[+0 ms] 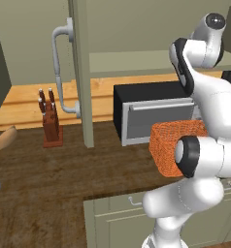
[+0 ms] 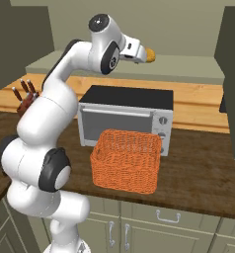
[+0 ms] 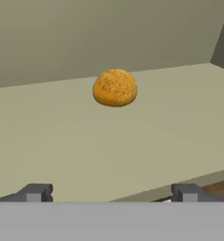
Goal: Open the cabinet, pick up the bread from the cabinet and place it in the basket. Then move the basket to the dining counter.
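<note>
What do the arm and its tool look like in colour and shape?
The arm is glossy white, built of thick rounded segments with dark grey or black joint rings and round caps. The tool has two small dark grey, blocky fingertips. No cables show.

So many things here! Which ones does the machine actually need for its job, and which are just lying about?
For the job:
- cabinet, door open
- bread on its shelf
- basket on the counter

Lying about:
- toaster oven
- knife block
- wooden spoon

Base views flank basket point(image 1: 173, 140) (both sides), hand view faces shelf point(image 3: 109, 141)
</note>
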